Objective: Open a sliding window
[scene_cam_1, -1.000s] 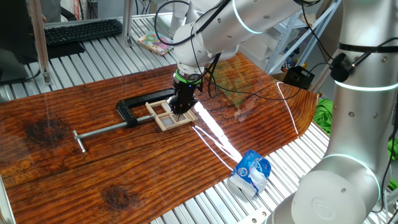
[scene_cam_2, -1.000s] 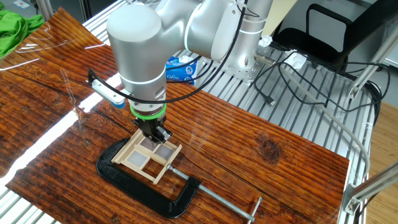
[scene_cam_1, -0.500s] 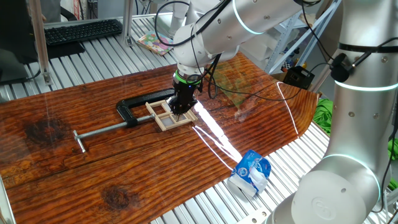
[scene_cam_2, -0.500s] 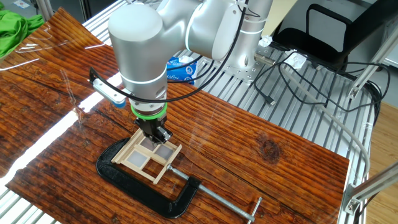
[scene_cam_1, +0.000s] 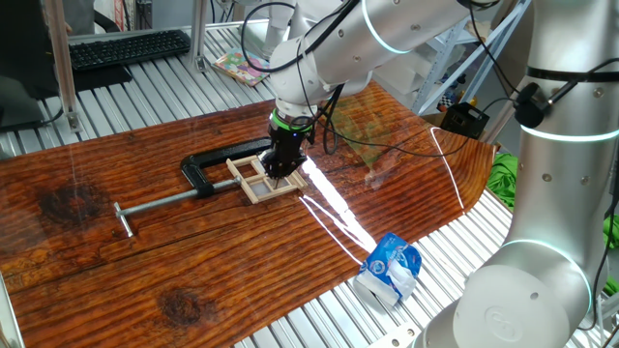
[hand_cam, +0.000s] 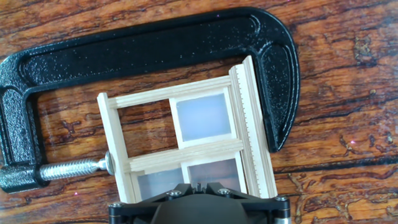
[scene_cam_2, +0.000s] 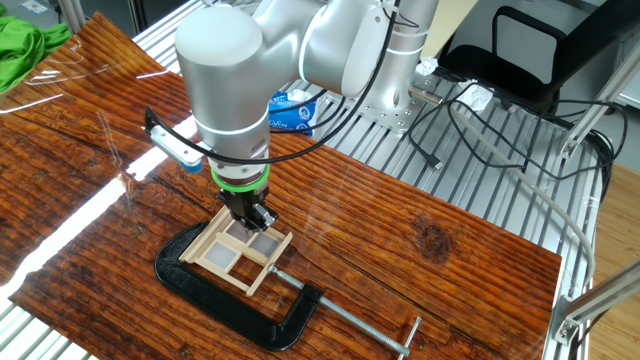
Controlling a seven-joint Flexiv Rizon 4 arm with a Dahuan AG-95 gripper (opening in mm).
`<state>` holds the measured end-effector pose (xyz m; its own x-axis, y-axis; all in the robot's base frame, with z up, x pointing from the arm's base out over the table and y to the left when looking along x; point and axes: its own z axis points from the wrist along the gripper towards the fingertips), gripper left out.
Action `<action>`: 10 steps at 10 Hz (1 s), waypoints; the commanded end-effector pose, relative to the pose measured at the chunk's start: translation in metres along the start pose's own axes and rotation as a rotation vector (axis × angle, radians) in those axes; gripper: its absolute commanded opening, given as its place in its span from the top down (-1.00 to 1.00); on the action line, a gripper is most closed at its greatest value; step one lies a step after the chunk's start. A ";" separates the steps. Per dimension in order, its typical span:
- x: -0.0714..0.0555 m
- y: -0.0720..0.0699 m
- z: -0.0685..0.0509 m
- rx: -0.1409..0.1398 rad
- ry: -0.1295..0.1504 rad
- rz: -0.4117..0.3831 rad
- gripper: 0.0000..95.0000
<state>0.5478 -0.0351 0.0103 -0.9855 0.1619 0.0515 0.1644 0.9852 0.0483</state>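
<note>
The sliding window (scene_cam_1: 259, 181) is a small pale wood frame with crossbars. It lies flat on the brown wood tabletop and is held in a black C-clamp (scene_cam_1: 207, 172). My gripper (scene_cam_1: 280, 172) points straight down with its tips on the window's near part. In the other fixed view the gripper (scene_cam_2: 252, 218) stands on the window (scene_cam_2: 240, 255) at its far edge, inside the clamp (scene_cam_2: 225, 298). The hand view shows the window (hand_cam: 186, 149) with frosted panes on the right, the clamp (hand_cam: 155, 40) around it, and the gripper (hand_cam: 199, 185) with its jaws together.
The clamp's screw bar (scene_cam_1: 160, 203) sticks out to the left. A blue and white packet (scene_cam_1: 389, 269) lies at the table's near edge. A black box (scene_cam_1: 462, 119) and cables lie to the right, a keyboard (scene_cam_1: 126, 46) at the back. Green cloth (scene_cam_2: 20, 45) lies beyond a corner.
</note>
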 end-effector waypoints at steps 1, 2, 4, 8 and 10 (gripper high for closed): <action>0.000 0.001 0.000 0.000 0.000 0.007 1.00; 0.001 0.001 0.000 -0.001 0.000 0.012 1.00; 0.001 0.002 0.001 -0.001 -0.001 0.018 1.00; 0.002 0.005 0.000 -0.001 0.001 0.037 1.00; 0.003 0.007 0.000 -0.003 0.002 0.048 1.00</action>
<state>0.5458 -0.0275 0.0105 -0.9756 0.2120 0.0566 0.2148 0.9755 0.0478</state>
